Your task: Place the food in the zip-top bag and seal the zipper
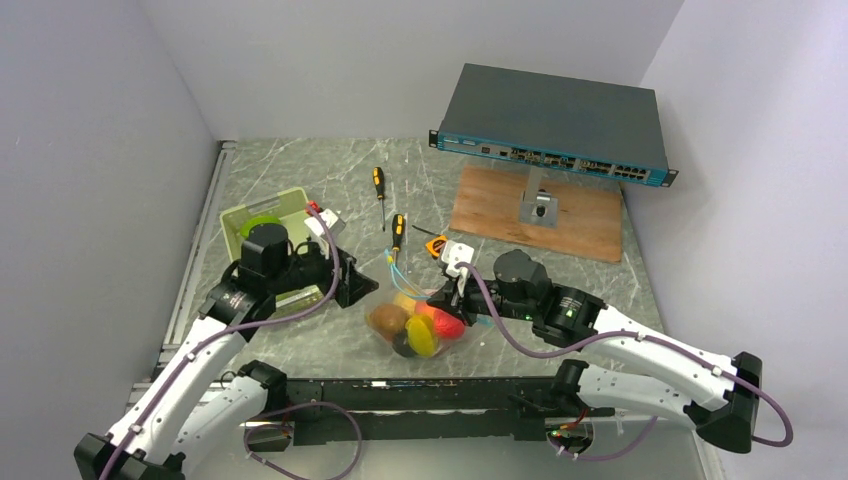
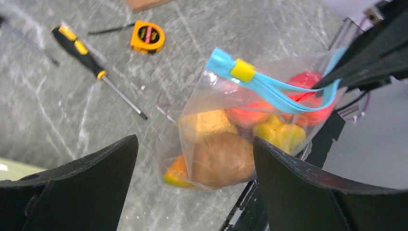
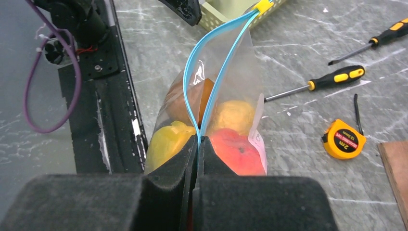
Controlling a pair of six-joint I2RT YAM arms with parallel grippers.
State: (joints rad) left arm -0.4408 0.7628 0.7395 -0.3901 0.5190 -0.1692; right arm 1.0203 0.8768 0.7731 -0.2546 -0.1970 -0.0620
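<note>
the right pincer [image 3: 198, 144] is clenched on one end of the zipper [image 2: 279, 89]; the left pincer [image 2: 193, 141] stands released just beside the bag [image 2: 211, 96], lower middle of the top view. the zipper gapes, so a hard pull may spill the food [image 2: 223, 159]

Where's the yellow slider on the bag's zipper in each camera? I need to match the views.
Top external: too small to pick out; only the zipper shows, a teal line at centre.
Left wrist: yellow slider at upper centre, near the zipper's left end.
Right wrist: at the top edge, on the zipper's far end.
Shared landmark: the tape measure, seen in all three.
</note>
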